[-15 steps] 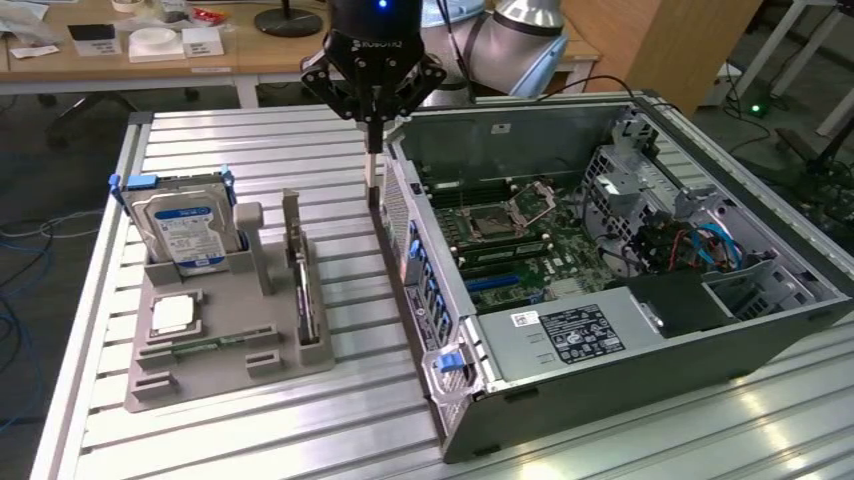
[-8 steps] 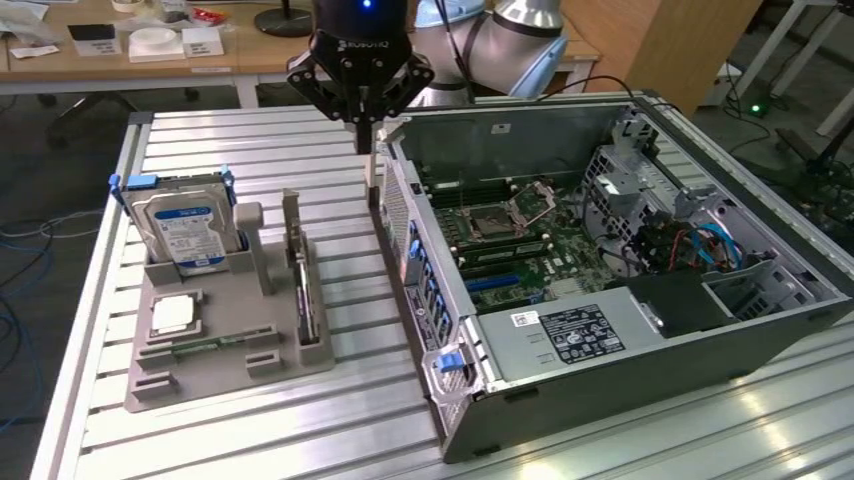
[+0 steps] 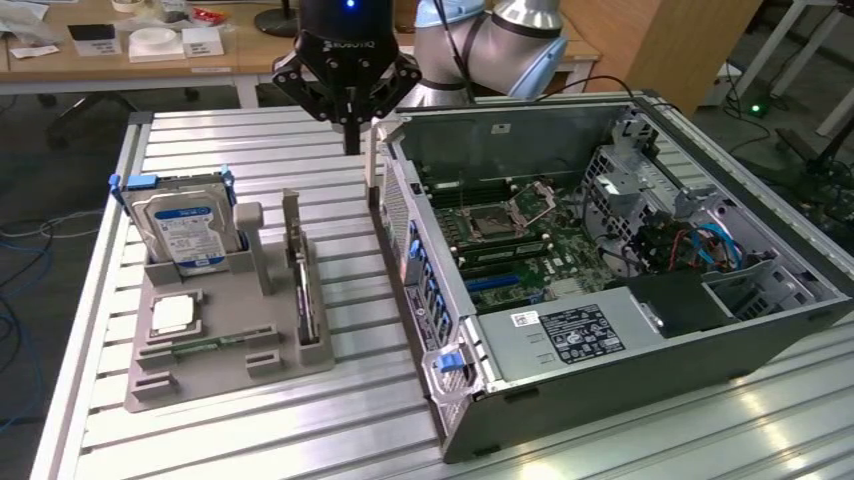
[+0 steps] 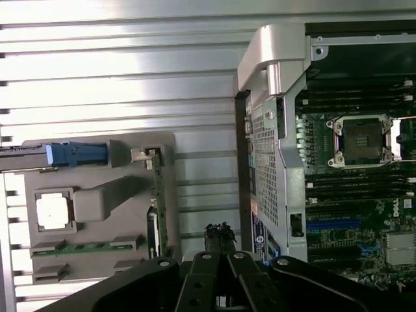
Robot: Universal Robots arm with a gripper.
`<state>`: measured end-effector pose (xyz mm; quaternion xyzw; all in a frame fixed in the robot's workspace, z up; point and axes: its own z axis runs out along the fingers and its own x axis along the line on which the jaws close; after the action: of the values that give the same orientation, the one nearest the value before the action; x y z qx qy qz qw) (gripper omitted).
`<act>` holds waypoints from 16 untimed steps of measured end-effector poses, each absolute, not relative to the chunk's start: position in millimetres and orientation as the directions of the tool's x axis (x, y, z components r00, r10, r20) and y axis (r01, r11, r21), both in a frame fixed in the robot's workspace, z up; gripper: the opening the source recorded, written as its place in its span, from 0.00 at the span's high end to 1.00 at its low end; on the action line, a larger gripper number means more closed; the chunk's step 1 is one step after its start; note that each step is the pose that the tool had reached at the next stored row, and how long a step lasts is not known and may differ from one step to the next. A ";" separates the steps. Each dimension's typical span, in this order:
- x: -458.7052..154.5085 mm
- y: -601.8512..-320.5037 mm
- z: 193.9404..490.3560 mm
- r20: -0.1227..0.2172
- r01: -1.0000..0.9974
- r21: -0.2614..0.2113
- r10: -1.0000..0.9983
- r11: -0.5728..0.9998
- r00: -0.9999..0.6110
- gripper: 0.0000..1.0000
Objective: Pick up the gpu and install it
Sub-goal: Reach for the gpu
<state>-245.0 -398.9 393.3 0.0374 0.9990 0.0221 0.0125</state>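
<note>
One gpu (image 4: 156, 195); one hard drive (image 3: 187, 228); one processor chip (image 3: 174, 314); one grey holder (image 3: 214, 375); one computer case (image 3: 627, 385); one gripper (image 3: 351, 135).

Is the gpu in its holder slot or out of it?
In. The gpu stands on edge in a slot of the grey holder; the gripper, shut and empty, hangs apart from it.

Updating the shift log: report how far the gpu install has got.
Done: nothing yet; the gpu stands on edge in the gray holder, beside the hard drive. In hand: nothing; the gripper is shut and empty, above the table between holder and open computer case. Left: the pickup and the install; no card shows on the motherboard.
</note>
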 end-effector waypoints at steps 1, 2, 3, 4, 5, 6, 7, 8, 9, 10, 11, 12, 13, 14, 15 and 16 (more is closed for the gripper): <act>-246.3 -398.8 393.3 -0.023 0.074 0.045 0.075 0.996 -0.997 0.89; -247.5 -398.9 393.3 -0.023 0.074 0.045 0.075 0.996 -0.997 0.89; -248.7 -398.9 393.3 -0.023 0.074 0.045 0.075 0.996 -0.997 0.89; -249.6 -398.8 393.3 -0.023 0.074 0.045 0.075 0.996 -0.997 0.89; -250.4 -398.8 393.3 -0.023 0.074 0.045 0.075 0.996 -0.997 0.89; -251.0 -398.8 393.3 -0.022 0.074 0.046 0.075 0.996 -0.997 0.89; -251.6 -398.8 393.3 -0.022 0.074 0.046 0.075 0.996 -0.997 0.89; -252.2 -398.9 393.3 -0.021 0.074 0.046 0.075 0.996 -0.997 0.89; -252.8 -398.8 393.3 -0.020 0.074 0.047 0.075 0.996 -0.997 0.89; -253.7 -398.9 393.3 -0.020 0.074 0.047 0.075 0.996 -0.997 0.89; -254.7 -398.8 393.3 -0.019 0.074 0.047 0.075 0.996 -0.997 0.89; -255.7 -398.9 393.3 -0.019 0.074 0.047 0.075 0.996 -0.997 0.89; -256.8 -398.9 393.3 -0.019 0.074 0.047 0.075 0.996 -0.997 0.89; -257.9 -398.9 393.3 -0.019 0.074 0.047 0.075 0.996 -0.997 0.89; -258.9 -398.9 393.3 -0.019 0.074 0.047 0.075 0.996 -0.997 0.89; -260.0 -398.9 393.3 -0.019 0.074 0.047 0.075 0.996 -0.997 0.89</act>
<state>-260.0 -398.9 393.3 0.0375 0.9990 0.0232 0.0104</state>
